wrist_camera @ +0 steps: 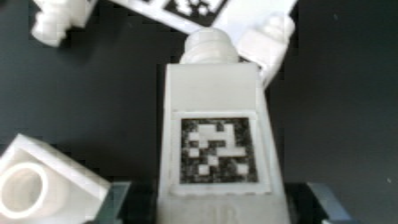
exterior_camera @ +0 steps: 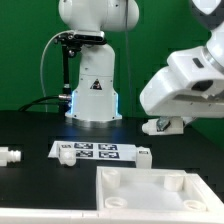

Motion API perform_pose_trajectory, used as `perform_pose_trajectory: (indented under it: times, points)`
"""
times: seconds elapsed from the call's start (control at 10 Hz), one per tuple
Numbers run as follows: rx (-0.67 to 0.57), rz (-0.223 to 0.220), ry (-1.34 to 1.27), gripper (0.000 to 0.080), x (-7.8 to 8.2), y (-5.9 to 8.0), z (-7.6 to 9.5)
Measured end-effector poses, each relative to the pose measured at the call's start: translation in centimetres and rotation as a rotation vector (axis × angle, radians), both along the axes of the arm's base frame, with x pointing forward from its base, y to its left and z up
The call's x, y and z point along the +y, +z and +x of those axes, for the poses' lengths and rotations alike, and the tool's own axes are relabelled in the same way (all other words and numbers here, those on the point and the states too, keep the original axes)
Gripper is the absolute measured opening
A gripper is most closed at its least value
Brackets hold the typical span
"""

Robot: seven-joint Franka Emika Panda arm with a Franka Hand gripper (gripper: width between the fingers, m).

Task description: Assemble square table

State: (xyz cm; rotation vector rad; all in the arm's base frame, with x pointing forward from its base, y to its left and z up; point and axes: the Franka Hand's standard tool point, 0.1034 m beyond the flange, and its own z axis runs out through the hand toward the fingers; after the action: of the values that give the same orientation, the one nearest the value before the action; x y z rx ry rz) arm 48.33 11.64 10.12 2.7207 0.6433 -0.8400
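- Gripper (wrist_camera: 214, 206) is closed on a leg (wrist_camera: 214, 120). In the wrist view, dark fingers (wrist_camera: 128, 202) press against both long sides and the leg's tag faces the camera.
- Only the finger ends show there; the rest is cut by the frame edge.
- In the exterior view, gripper (exterior_camera: 163, 126) and leg (exterior_camera: 158, 126) are past the marker board's (exterior_camera: 95, 150) far right corner, near it but apart. The wrist housing hides most of the leg, but it is lifted off the table (exterior_camera: 30, 130).
- In the wrist view, the leg's rounded tip points toward the marker board (wrist_camera: 199, 10), which is mostly cropped and blurred. It's unclear if the tip touches the white part beside it.
- Tabletop (exterior_camera: 150, 190) is on the near side of the marker board, close to it. It is cut off by the frame, with all four corner sockets visible.
- Second leg (exterior_camera: 10, 156) is well off the marker board's left end, partly out of frame.
- Small white part (exterior_camera: 143, 155) sits just beside the marker board's right end and is too small to identify.
- White piece with a round hole (wrist_camera: 36, 180) lies beside the gripped leg. It is cropped, so I can't tell what it is.
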Motion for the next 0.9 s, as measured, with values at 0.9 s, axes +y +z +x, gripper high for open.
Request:
perform_pose_trajectory:
  times: [0.9]
  points:
    - [-0.483,0.381,-0.156,0.0285,-2.7,4.4,9.7]
